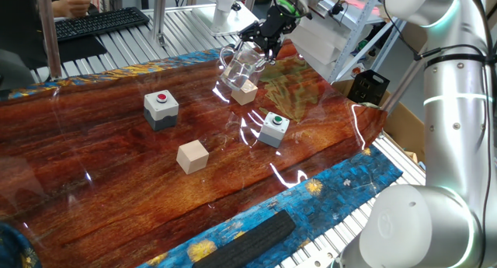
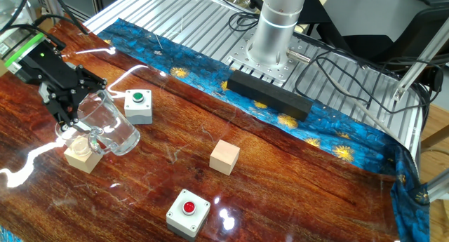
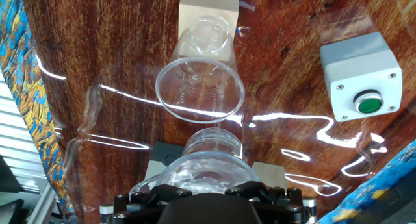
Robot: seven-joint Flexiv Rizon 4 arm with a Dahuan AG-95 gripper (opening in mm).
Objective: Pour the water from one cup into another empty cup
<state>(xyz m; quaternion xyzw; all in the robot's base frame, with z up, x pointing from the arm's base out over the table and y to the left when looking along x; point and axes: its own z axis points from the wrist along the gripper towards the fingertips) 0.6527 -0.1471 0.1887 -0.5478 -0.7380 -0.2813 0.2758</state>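
My gripper [image 1: 262,41] is shut on the clear glass mug [image 1: 241,66] and holds it tilted above the table. In the other fixed view the gripper [image 2: 64,109] grips the mug [image 2: 106,121] with its handle [image 2: 92,141] pointing down. In the hand view the mug [image 3: 209,156] fills the bottom between my fingers [image 3: 182,193]. The smaller clear cup [image 3: 200,87] stands just beyond its mouth, rim open, on a wooden cube [image 3: 208,10]. I cannot make out the water through the glare. The small cup is hard to pick out in the fixed views.
The wooden cube under the mug [image 1: 245,92] [image 2: 83,159]. A green-button box [image 1: 273,128] [image 2: 138,105] [image 3: 361,81] is close by. A red-button box [image 1: 161,109] [image 2: 188,212] and a second wooden cube [image 1: 192,155] [image 2: 224,156] stand further off. A black bar [image 2: 266,95] lies on the blue cloth.
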